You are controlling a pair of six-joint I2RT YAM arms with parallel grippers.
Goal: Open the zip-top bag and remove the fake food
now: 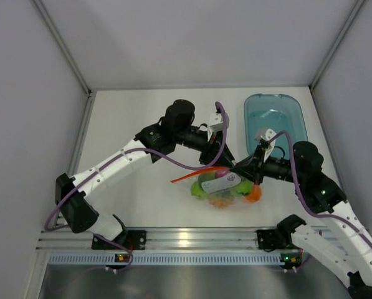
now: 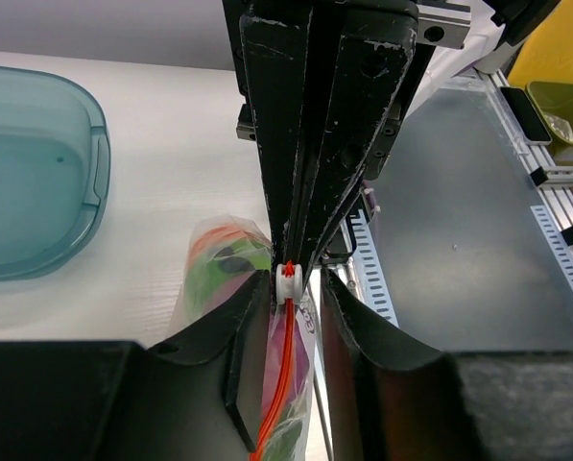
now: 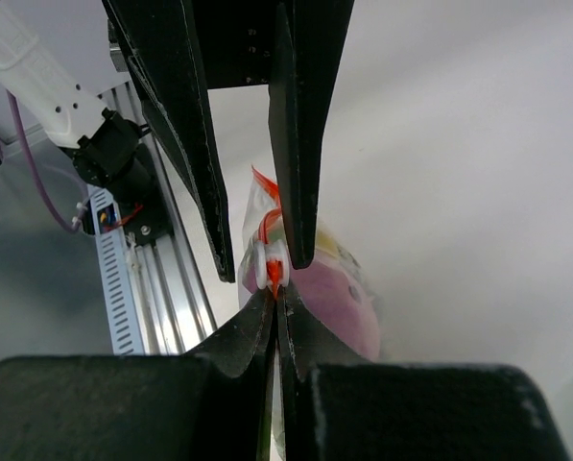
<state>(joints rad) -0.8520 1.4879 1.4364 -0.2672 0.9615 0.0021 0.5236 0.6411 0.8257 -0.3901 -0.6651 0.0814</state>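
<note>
Zip-top bag (image 1: 226,188): hung in the air from the right gripper, beneath the tips of both tools, bulging with the fake food (image 1: 218,187), all of it seemingly inside; apparently not yet opened.

Was pinched at its orange zip strip (image 1: 195,176) by the right gripper (image 3: 274,296), whose jaws were pressed fully together with the strip caught between them. Carried a white slider (image 2: 287,280) just short of that pinch, touching or nearly touching the right fingertips.

Was straddled at the slider by the left gripper (image 2: 296,288), jaws apart, one on either side. Showed a sliver of gap on at least one flank, so no firm hold yet. Could not tell whether the other pad touched.

Strip's long axis: ran from the slider straight back between the left fingers, toward the left wrist and away from the right tool's pinch.

Judged the coming move to hinge on that line. Once clamped, would need the slider drawn back along the left tool's own axis, with the right hold as anchor. Nearer to the slider: the left tool, standing around it.

Risk, as a guess: pads closing on loose film beside the slider and dragging the whole bag along instead of parting the zip.
</note>
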